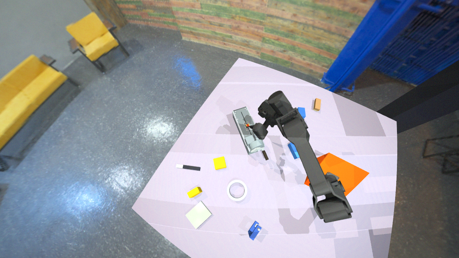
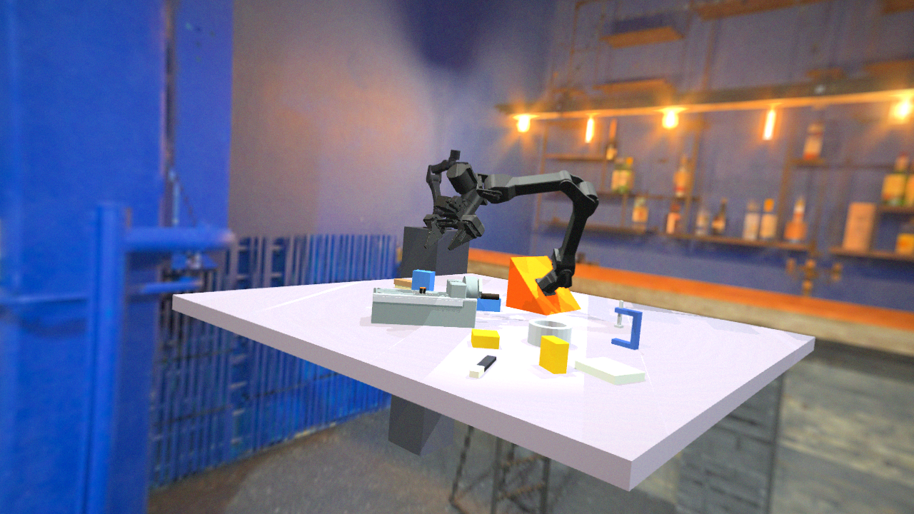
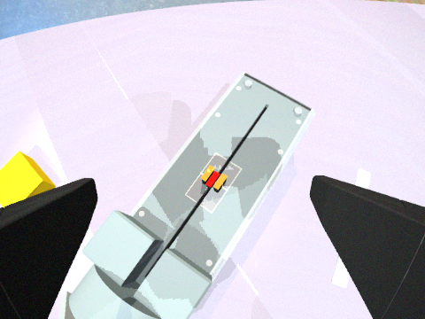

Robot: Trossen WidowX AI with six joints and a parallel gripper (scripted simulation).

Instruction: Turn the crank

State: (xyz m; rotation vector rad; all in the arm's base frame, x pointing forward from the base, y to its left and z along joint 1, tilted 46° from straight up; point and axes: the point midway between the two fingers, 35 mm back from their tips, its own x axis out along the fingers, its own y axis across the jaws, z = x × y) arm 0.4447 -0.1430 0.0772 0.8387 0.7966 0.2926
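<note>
The grey machine lies on the table with a long dark slot along its top. Its red pointer sits between the two brass marks and looks about level with them; a very small offset cannot be ruled out. The dark crank handle sticks out at the machine's crank end, free of the fingers; it is out of the wrist view. My gripper is wide open and empty, high above the slide and its pointer.
Blue blocks stand right of the machine in the top view. An orange wedge is by the arm's base. A yellow block, a white ring and a blue clamp are elsewhere on the table.
</note>
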